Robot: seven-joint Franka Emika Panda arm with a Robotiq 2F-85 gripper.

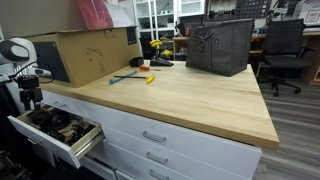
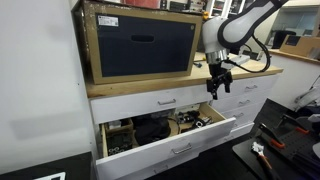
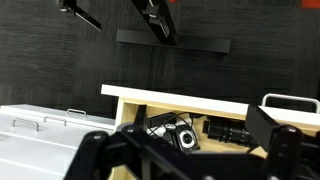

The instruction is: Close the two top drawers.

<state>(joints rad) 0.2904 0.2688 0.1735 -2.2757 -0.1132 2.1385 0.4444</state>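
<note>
Wrist view looks past two dark fingers point(image 3: 95, 152) at the bottom of the picture. They are spread wide with nothing between them. Beyond them runs the white top edge of the open drawer's front, and under it is a drawer cavity with black camera gear.

In both exterior views the gripper point(image 2: 218, 92) hangs in front of the counter edge, above the open drawer point(image 2: 185, 148). It touches neither the drawer nor its handle. This drawer is pulled well out from the white cabinet and is packed with dark equipment. Its flat white front carries a small silver pull.

Directly over it, just under the counter, is the upper drawer point(image 2: 150, 103). This one is shut.

From the opposite side, the open drawer point(image 1: 50, 145) juts out at the lower left, below the gripper point(image 1: 30, 98). On the counter point(image 1: 190, 100) stand a cardboard box point(image 1: 95, 50) and a grey basket point(image 1: 218, 45), well apart.
</note>
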